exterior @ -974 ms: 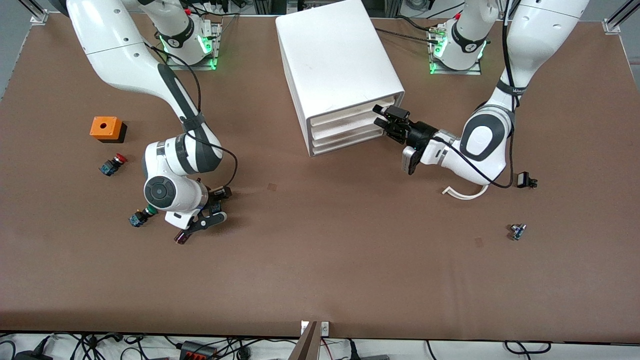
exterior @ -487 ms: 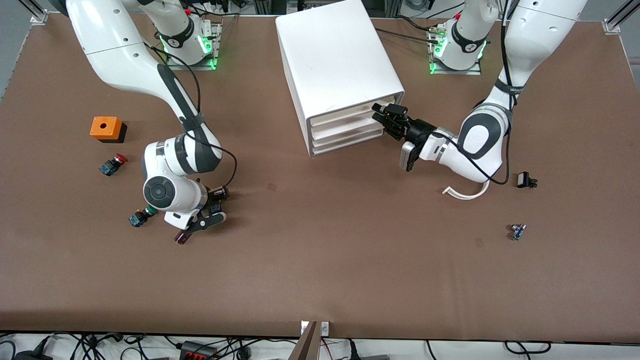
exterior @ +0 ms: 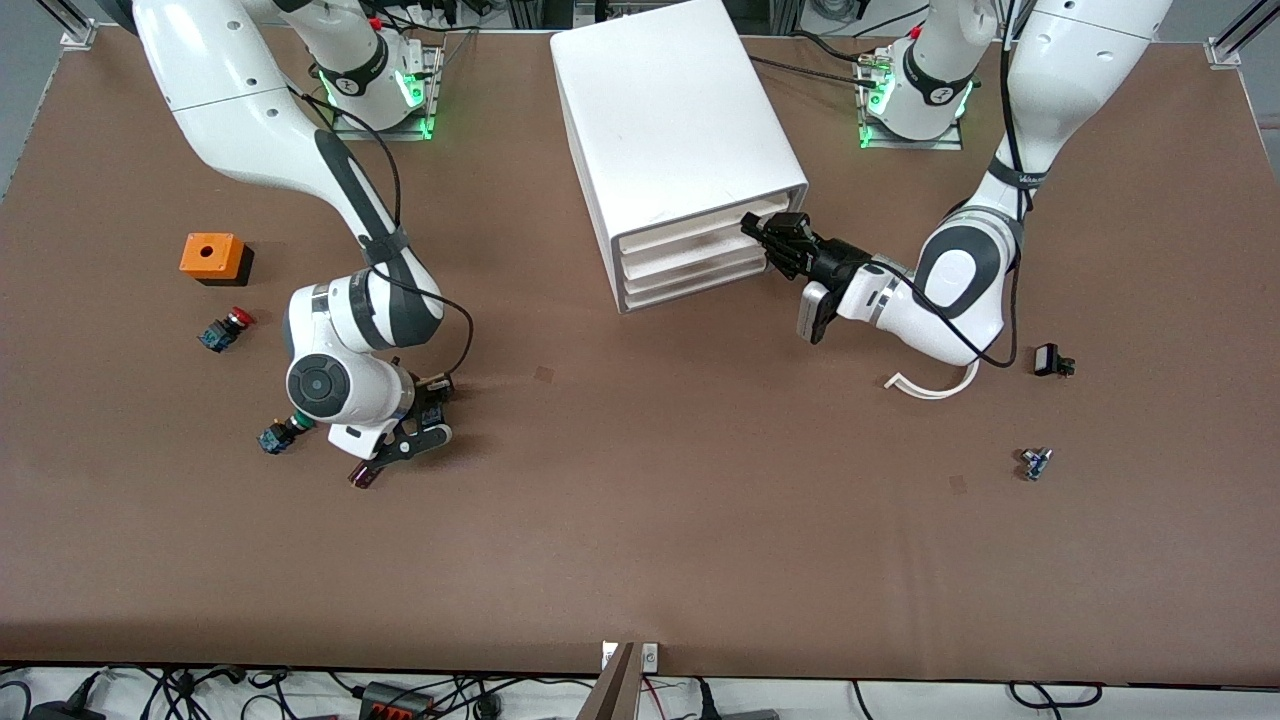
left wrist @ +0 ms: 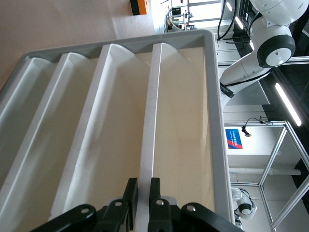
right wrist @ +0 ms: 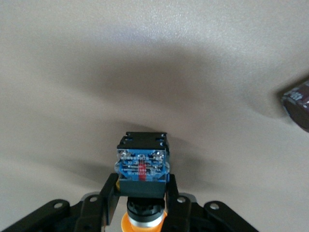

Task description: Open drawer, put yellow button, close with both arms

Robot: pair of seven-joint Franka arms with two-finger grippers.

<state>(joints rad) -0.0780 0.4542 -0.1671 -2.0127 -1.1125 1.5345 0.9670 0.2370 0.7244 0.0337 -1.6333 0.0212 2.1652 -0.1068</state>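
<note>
Yellow button (right wrist: 143,180) sat clamped between the fingers (right wrist: 109,193) of the right gripper (exterior: 432,398), low over the table (exterior: 640,520) toward the right arm's end, with a green-capped button (exterior: 277,434) beside that arm's wrist. At the white drawer cabinet (exterior: 672,130), the left gripper (left wrist: 140,193) had its fingers (left wrist: 155,191) pinched on the top drawer's front edge (left wrist: 147,145).

Yellow button (right wrist: 142,193), black body w/ blue base, clamped in right end effector (right wrist: 141,193).
</note>
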